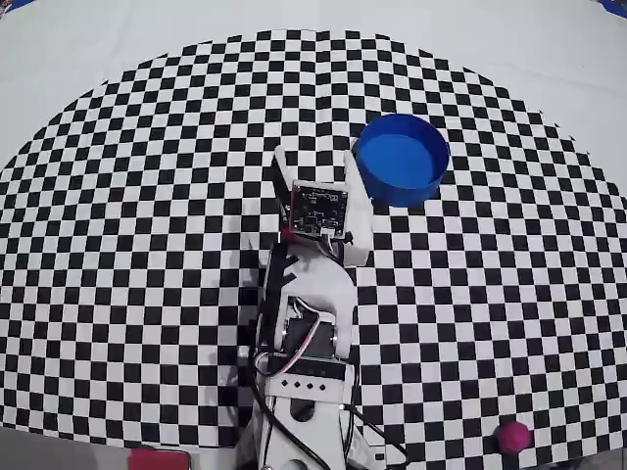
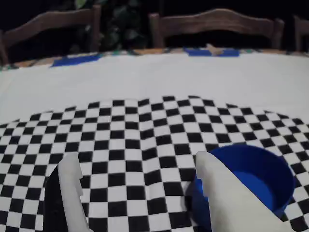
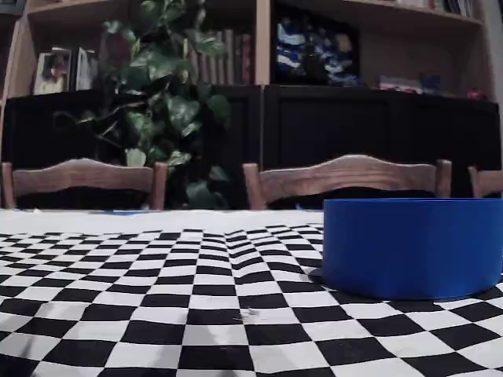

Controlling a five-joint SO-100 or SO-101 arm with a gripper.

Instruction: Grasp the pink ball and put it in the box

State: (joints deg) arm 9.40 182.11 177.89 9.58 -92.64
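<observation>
Beside the box (image 1: 402,160) the gripper (image 1: 318,166) hung open and empty, one finger (image 2: 231,198) near the box wall; a swing could knock it. Pink ball (image 1: 512,437) lay well apart, at the overhead view's lower right, behind the gripper.

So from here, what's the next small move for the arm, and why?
Probably swing the arm back toward the pink ball, which lies at the bottom right of the overhead view. The gripper is open and empty beside the box, far from the ball, and the box floor looks bare.
</observation>
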